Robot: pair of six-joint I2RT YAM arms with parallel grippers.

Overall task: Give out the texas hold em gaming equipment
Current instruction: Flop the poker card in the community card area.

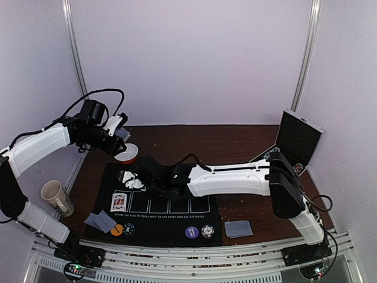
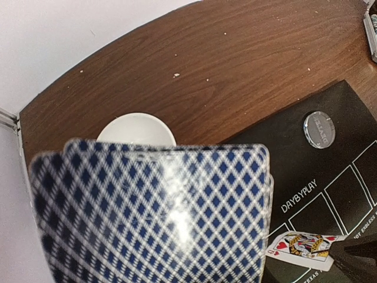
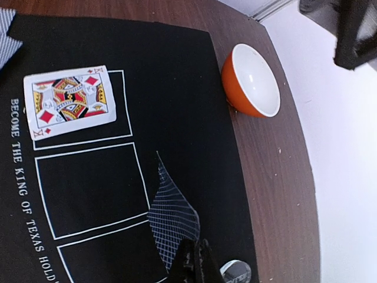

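- Deck of blue-check-backed cards, left wrist view: hard against the lens, hiding the left gripper from its own camera; I judge that gripper clamped on it. Beyond: bowl on bare wood; clear disc on the black mat; queen of hearts low in frame.
- Right wrist view: right gripper pinched almost closed on a single card, which stands curled, back showing; whether its edge touches the mat I cannot tell. King lies in the first printed box; the vacant second box sits just beside the held card, on the king's side. Disc rim shows beside my fingertips.
- Top view: right gripper hangs at the mat's far edge; the second box lies just toward my bases, long axis near-to-far, like the king. Left gripper is raised by the bowl, off the boxes, so the right arm is nearer.
- Top view only: orange chip, dark chip, face-down cards (these also at the right wrist view's edge), purple-blue chip, black-and-white chip, card pile, mug.
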